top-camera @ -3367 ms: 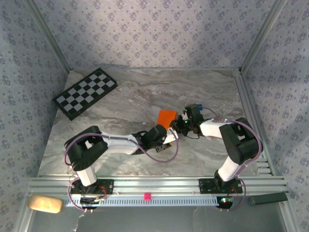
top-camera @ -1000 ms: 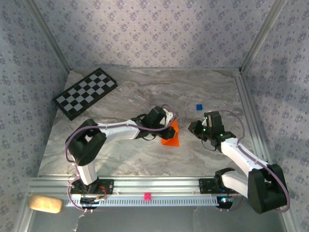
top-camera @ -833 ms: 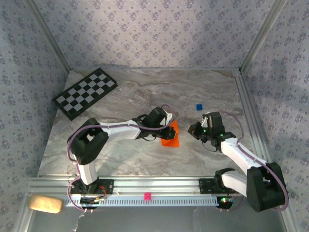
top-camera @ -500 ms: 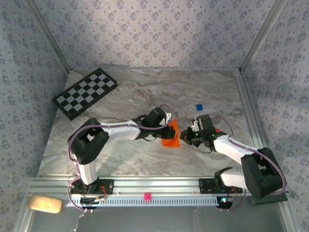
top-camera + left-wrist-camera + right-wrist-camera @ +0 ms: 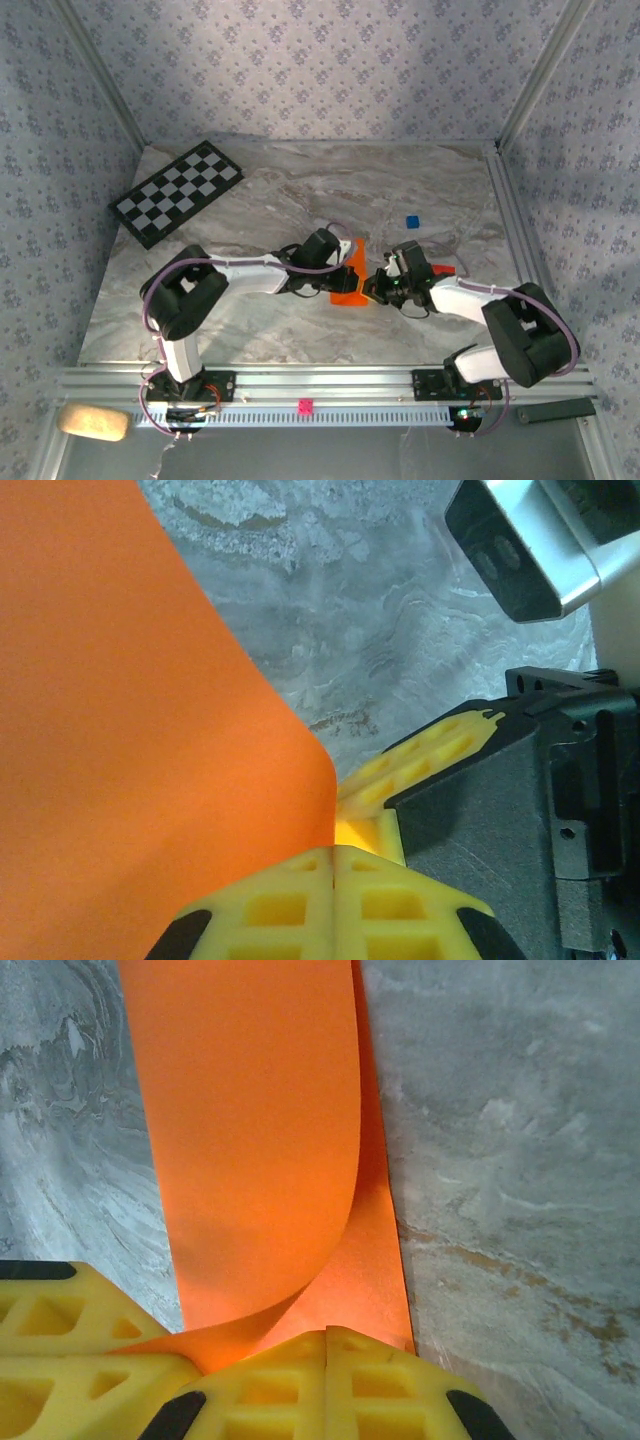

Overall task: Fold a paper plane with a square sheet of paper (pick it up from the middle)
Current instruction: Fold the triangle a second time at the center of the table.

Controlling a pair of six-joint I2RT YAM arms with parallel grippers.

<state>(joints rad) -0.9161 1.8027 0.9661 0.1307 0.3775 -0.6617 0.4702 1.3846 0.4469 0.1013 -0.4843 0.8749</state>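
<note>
Pinching the orange paper [image 5: 350,282], left fingers [image 5: 265,912] and right fingers [image 5: 392,1380]; long axis near-far.

The square sheet of paper [image 5: 349,273] is bright orange and plain. It lies on the grey bench [image 5: 300,190], just right of the middle of the frame. One side curls up and over the flat part, not pressed down.

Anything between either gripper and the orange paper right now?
Nothing visible stands in the way. The left gripper and the right gripper each have their fingers closed on the orange paper. The blue cube lies apart, farther back.
</note>
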